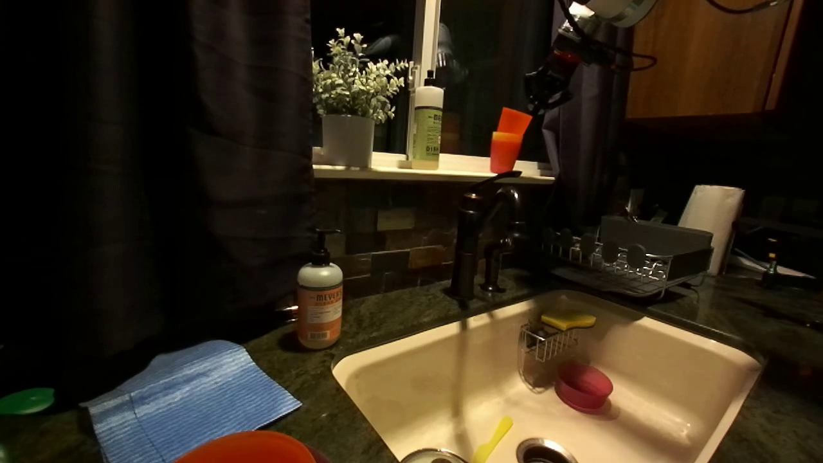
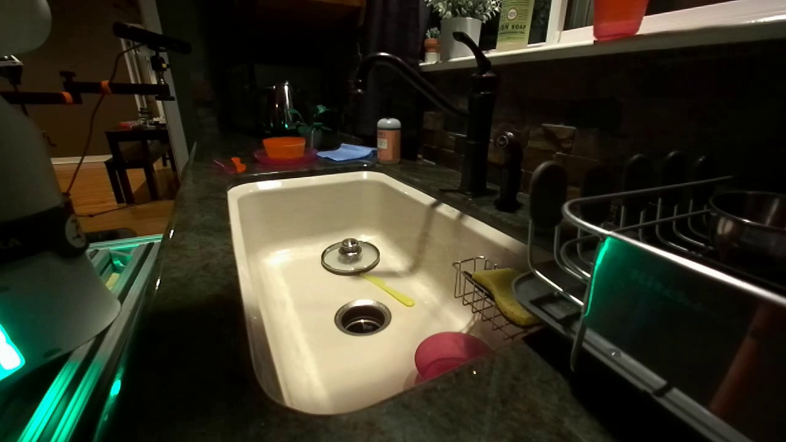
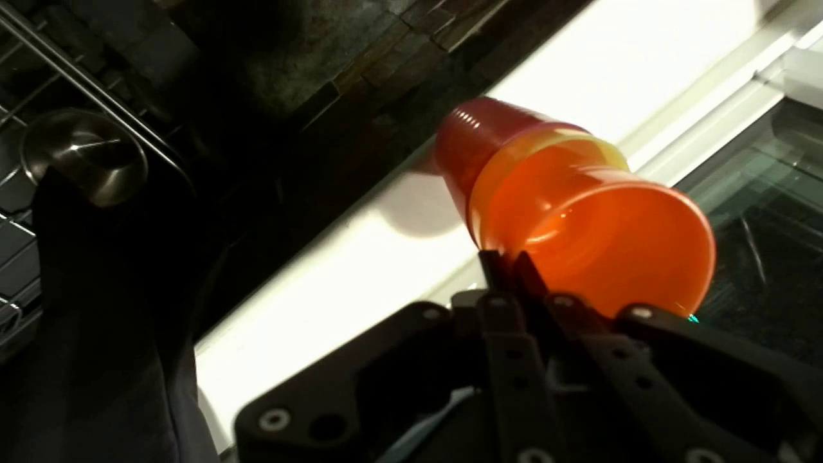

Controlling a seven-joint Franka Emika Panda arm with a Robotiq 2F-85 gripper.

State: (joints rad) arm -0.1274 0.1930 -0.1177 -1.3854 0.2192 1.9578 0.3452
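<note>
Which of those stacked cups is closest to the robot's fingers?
The orange cup, topmost and tilted in the stack: the fingers are at its rim. The yellow cup and red cup nest below it, farther from them.

The cups (image 1: 508, 143) are nested on the windowsill (image 1: 464, 164).

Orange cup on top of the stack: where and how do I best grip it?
Probably pinch the orange cup by its upper wall, straddling the rim from above, on the side nearest the gripper. It leans with its open mouth toward the gripper, and its lower end is nested in the yellow cup and red cup.
</note>
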